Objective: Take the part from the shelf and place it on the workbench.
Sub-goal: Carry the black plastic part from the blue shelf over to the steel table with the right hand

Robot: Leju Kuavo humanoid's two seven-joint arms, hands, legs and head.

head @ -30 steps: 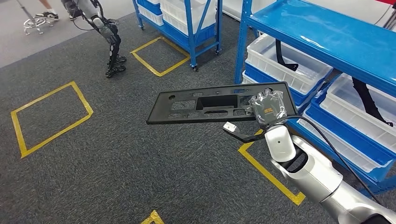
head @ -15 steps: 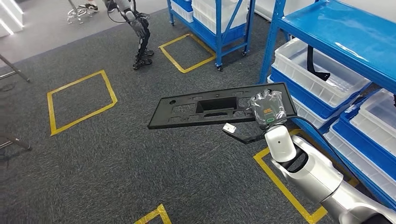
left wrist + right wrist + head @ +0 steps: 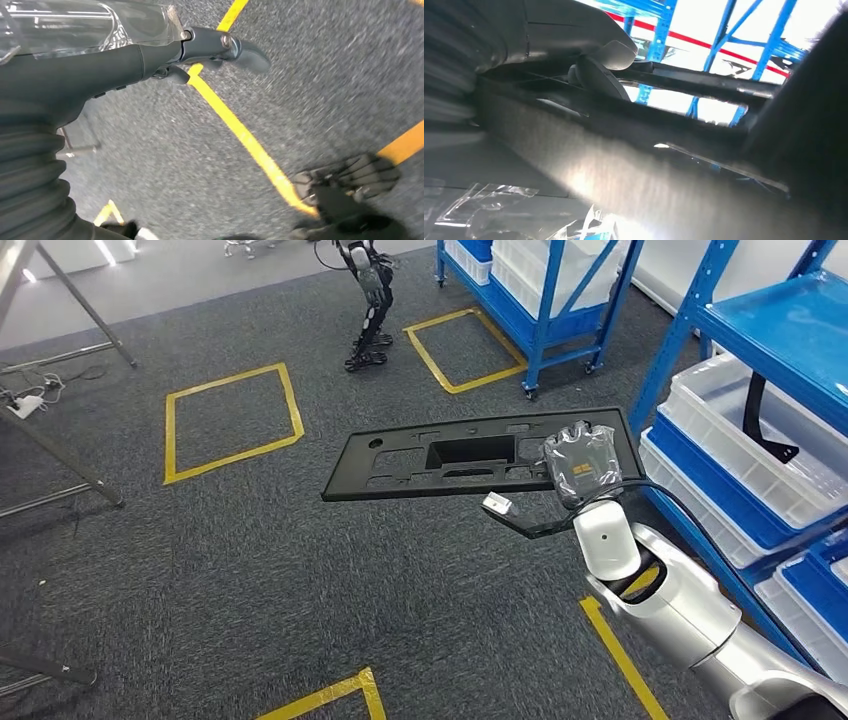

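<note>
**Panel held in the air by the right hand**

Carpet (image 3: 250, 570), dark grey and marked with yellow tape squares (image 3: 232, 420), spreads across the head view. Blue shelving (image 3: 790, 330) stands along the right side, with white bins (image 3: 740, 450) on its lower levels; a second blue rack (image 3: 545, 290) sits further back. A long black plastic panel (image 3: 440, 455), flat and pierced with rectangular cut-outs, hangs level above the carpet, well apart from the shelving. The right hand (image 3: 582, 465), wrapped in a clear plastic cover, grasps the panel at its right end, fingers ending short of the far edge; a black cable with a white connector (image 3: 495, 505) dangles just below. In the right wrist view the panel's dark underside (image 3: 634, 130) runs across close to the camera, with a grey thumb (image 3: 599, 75) pressed against it. The left hand (image 3: 215, 47) hangs over the carpet beside a yellow tape line (image 3: 245, 135), dark fingers curled in with nothing in them.
</note>
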